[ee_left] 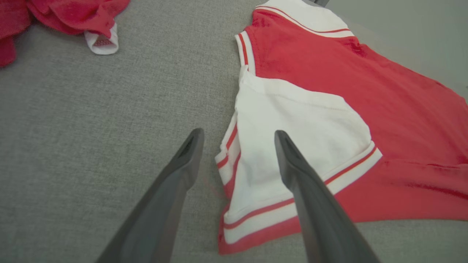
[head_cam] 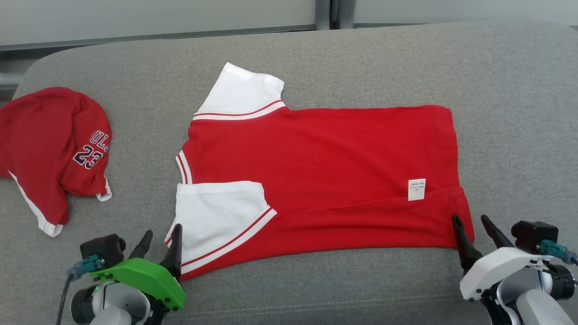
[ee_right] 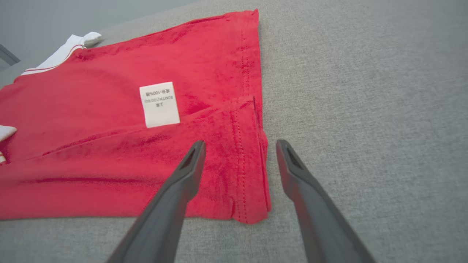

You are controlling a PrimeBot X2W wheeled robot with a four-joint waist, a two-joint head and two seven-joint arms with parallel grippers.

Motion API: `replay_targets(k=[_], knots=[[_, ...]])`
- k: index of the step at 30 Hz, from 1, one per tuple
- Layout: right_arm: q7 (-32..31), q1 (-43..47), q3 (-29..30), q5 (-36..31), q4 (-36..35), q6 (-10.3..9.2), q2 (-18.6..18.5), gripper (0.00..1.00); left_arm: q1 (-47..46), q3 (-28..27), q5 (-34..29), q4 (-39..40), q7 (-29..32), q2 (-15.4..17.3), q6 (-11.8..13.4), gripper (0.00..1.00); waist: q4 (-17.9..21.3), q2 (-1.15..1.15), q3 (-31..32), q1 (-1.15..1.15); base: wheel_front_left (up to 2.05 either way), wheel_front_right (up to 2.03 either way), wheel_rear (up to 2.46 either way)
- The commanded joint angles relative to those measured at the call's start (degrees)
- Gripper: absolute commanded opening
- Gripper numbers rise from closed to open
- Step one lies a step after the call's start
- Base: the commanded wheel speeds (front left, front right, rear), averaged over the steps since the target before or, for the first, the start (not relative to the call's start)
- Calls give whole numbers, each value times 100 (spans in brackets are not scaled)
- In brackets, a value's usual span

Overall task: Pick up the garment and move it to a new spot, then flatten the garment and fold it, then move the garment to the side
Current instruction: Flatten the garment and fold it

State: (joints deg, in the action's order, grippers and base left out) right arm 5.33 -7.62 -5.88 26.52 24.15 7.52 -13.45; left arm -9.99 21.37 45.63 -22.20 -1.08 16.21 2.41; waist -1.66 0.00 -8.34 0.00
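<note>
Plainly, the left gripper (head_cam: 163, 229) and right gripper (head_cam: 469, 217) stand wide and empty at the near edge of the shirt (head_cam: 316, 158); the head view adds a numbered second jersey (head_cam: 49, 149).

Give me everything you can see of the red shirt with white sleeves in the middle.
The red shirt lies flat on the grey cushion, collar to the left, hem right. Soft knit, white sleeves trimmed red; its near side is folded over, a white label showing. The left gripper and right gripper stand open at its near corners, gripping nothing.
</note>
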Motion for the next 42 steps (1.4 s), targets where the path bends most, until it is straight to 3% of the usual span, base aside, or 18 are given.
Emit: replay_targets(k=[1,12,23,29,35,42], knots=[[121,55,88,-125,-44,-6,41,100,79,-34,-114,83,-119,66,84,100,22,0,53,0,0,0,0],[774,109,462,-946,-651,-6,474,100,203,-91,-913,823,-983,372,741,100,28,0,369,0,0,0,0],[895,517,464,-1577,-1654,-6,856,100,550,-75,-1341,1890,-1082,633,1222,100,112,0,589,0,0,0,0],[872,668,406,-1683,-2019,-6,980,100,488,-31,-1396,2178,-931,735,1268,100,275,0,530,0,0,0,0],[808,645,332,-1664,-2134,-6,1018,100,187,94,-1446,2242,-738,775,1150,100,480,0,453,0,0,0,0],[655,148,346,-1452,-1927,-6,1012,100,-582,262,-1310,1931,-423,716,734,100,647,0,36,0,0,0,0]])
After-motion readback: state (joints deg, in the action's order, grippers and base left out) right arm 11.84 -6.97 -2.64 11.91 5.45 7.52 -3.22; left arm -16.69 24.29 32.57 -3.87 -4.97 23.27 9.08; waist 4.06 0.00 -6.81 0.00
